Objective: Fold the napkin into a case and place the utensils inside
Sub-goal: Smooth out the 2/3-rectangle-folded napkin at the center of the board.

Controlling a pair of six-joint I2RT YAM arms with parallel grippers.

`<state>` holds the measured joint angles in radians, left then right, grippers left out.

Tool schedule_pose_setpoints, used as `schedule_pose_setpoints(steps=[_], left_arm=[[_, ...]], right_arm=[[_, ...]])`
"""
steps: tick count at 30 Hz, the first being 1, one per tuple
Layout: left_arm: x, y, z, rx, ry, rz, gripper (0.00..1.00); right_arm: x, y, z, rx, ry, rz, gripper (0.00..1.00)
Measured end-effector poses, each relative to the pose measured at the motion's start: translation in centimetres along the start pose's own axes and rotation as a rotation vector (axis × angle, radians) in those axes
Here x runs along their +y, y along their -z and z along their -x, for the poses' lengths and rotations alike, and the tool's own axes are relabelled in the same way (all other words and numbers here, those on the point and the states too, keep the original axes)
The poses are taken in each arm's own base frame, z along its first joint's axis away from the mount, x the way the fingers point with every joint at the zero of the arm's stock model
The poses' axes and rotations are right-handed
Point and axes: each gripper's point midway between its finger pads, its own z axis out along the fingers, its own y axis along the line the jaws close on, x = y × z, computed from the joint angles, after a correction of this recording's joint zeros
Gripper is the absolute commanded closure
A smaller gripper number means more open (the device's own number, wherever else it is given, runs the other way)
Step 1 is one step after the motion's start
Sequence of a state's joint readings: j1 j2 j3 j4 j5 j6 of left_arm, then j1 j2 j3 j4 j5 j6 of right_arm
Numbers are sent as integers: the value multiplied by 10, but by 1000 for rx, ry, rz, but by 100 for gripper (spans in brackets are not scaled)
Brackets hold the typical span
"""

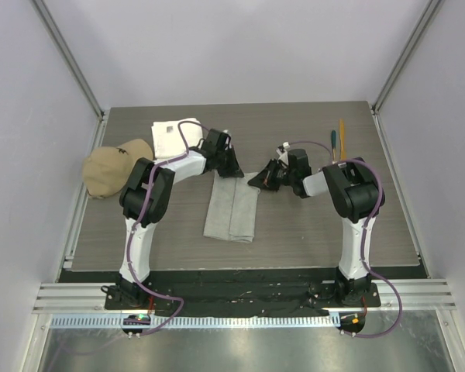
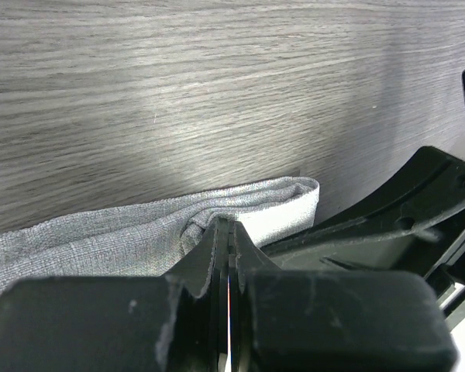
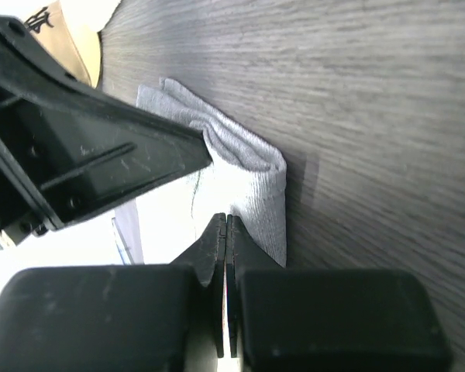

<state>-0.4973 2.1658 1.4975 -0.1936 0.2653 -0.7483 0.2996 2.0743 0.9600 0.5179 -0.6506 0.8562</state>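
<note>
On the counter (image 1: 318,225) the napkin (image 1: 231,211) lies as a folded strip at mid-table, long axis running near to far, its far end leaning slightly right. A cap (image 1: 112,167) and towel (image 1: 169,136) sit far left. The left hand (image 1: 234,169) is clamped on the middle of the napkin's far edge, and the right hand (image 1: 256,180) on its far-right corner. The utensils (image 1: 337,141) lie on the bare counter, far right and close together, pointing near-far.

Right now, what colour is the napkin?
The napkin is plain light grey, clearest in the left wrist view.
</note>
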Motion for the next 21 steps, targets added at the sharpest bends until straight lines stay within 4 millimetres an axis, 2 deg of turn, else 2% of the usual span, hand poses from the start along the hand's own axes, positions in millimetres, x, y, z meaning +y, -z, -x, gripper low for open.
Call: schedule_pose_setpoints(steps=[6, 14, 16, 18, 21], left_arm=[[0, 0, 0, 1, -2, 1, 100], [0, 2, 2, 3, -21, 5, 100], [1, 2, 2, 5, -21, 8, 100], [1, 3, 2, 7, -22, 10, 98], [1, 5, 3, 13, -31, 19, 87]], right_arm=[[-2, 16, -20, 11, 3, 19, 99], [-9, 76, -79, 85, -13, -95, 99], [1, 87, -89, 98, 17, -108, 99], [17, 90, -95, 107, 62, -92, 99], [42, 86, -114, 142, 126, -46, 99]])
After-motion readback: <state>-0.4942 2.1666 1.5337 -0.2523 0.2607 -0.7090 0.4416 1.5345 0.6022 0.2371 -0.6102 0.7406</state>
